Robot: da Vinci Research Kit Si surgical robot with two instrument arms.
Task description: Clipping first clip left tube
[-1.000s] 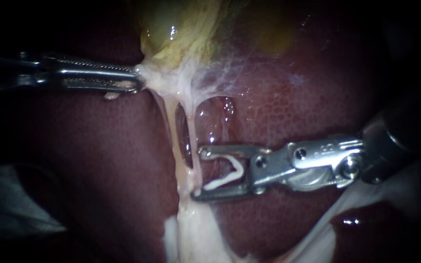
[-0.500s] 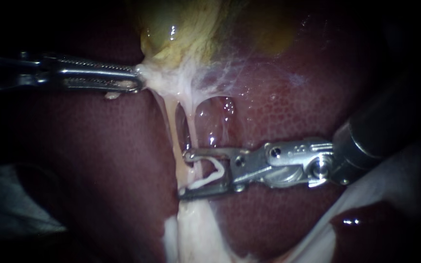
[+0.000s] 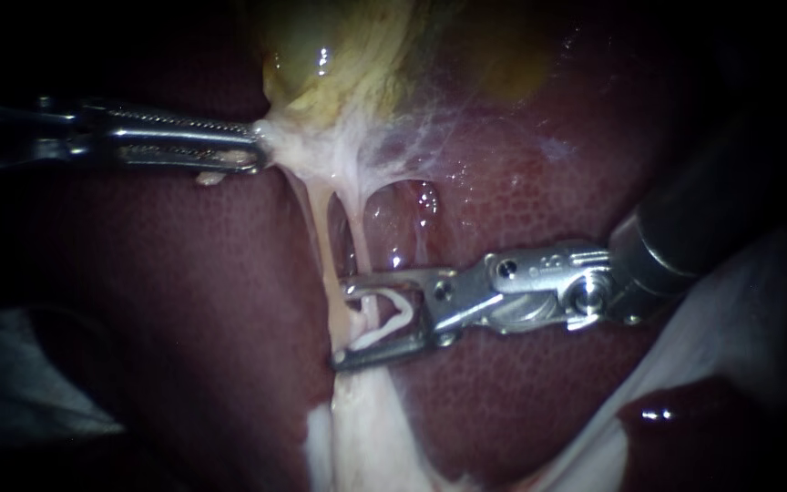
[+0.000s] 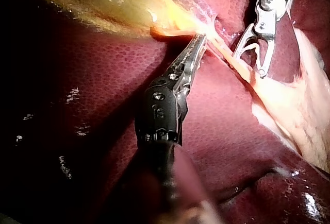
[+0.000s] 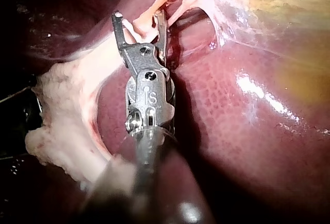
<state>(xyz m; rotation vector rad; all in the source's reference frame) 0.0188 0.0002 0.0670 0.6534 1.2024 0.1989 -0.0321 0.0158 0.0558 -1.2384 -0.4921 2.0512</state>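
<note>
Right claw: The right instrument (image 3: 343, 326) comes in from the right. Its claw is spread, not pressed home, and both tips lie at the pale strands below the gallbladder.
Clip: An open, V-shaped white clip (image 3: 392, 326) sits in the throat of that claw, one leg along each half.
Left tube: The left tube (image 3: 328, 264) is the leftmost of two pale strands running down from the gallbladder neck. The claw tips only just reach it, and whether the upper tip touches it cannot be told.
Second tube: A second tube (image 3: 363, 251) runs just beside the first, with a dark window between them. It passes behind the upper half of the claw.
Left claw: The left instrument (image 3: 257, 153) enters from the left. Its claw is pressed together on the gallbladder neck (image 3: 289, 146), holding the strands taut.
Surroundings: The yellow-green gallbladder (image 3: 321, 46) is above, and the dark red liver (image 3: 521, 182) lies behind and all round.
Risk, wrong catch: Closing from here would likely clamp the second tube, or both tubes, because the tips barely span the left one.
Risk, partial closure: A clip ending partway across the left tube would probably leave it unsealed or slip off.
Risk, tearing: The strands look thin and stretched. A sideways push from the right claw, or a harder pull from the left, could tear them.
Risk, liver: The lower tip lies close to the liver and could scrape it if driven deeper.
</note>
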